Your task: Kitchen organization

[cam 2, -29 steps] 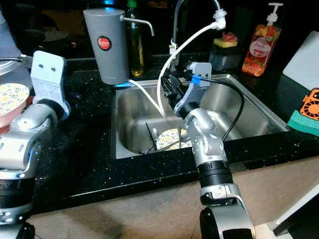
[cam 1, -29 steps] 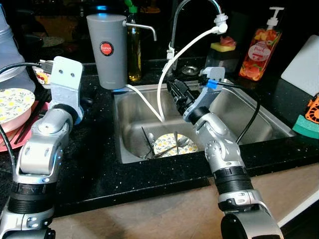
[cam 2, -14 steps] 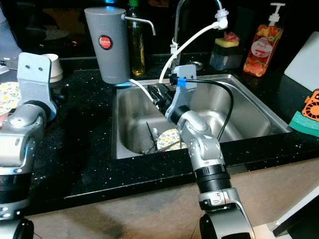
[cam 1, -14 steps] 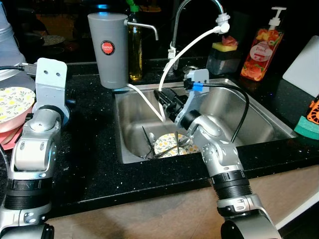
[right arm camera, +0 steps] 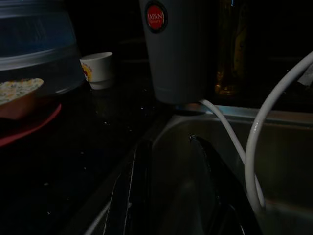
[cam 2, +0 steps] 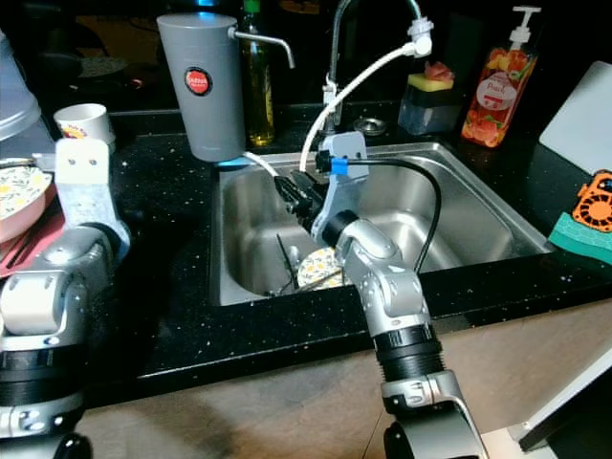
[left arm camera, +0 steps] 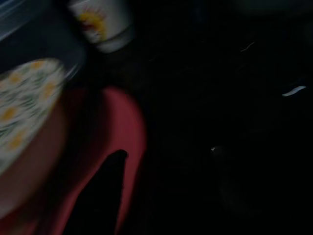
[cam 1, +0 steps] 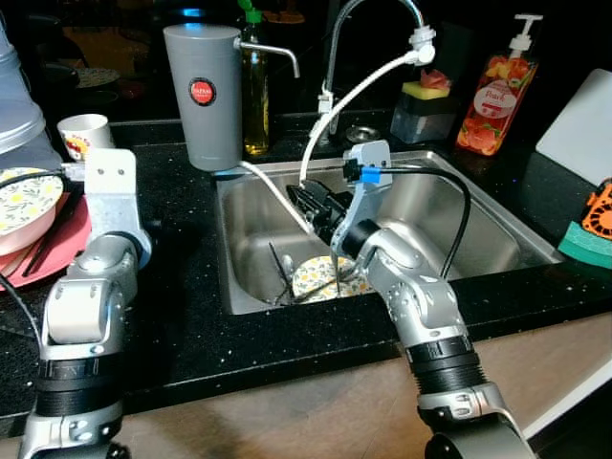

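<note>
my right gripper (cam 1: 304, 199) hangs above the steel sink (cam 1: 478, 215), near its back left wall, its two black fingers (right arm camera: 208, 171) spread apart with nothing between them. it is above and just behind the floral plate (cam 1: 316, 277) that lies on the sink floor with a few pieces of cutlery (cam 1: 279, 273) leaning over it. a white hose (cam 1: 354, 96) runs from the tap (cam 1: 368, 19) down into the sink right beside my gripper, and a second white tube comes from the grey water filter (cam 1: 203, 96) standing on the black desk (cam 1: 182, 306) at the sink's back left corner.

my left arm (cam 1: 96, 287) is low over the desk to the left of the sink. in the left wrist view one dark finger (left arm camera: 100, 196) shows over a red tray (left arm camera: 124, 127), but i cannot tell whether that gripper is spread or pressed together. on the tray sits a pink bowl with a floral inside (cam 1: 24, 206), and a small white cup (cam 1: 81, 134) stands behind it. a soap dispenser (cam 1: 492, 86) and a dark holder with a yellow sponge (cam 1: 426, 100) stand behind the sink on the right, and a green sponge (cam 1: 583, 244) lies at the desk's far right.
</note>
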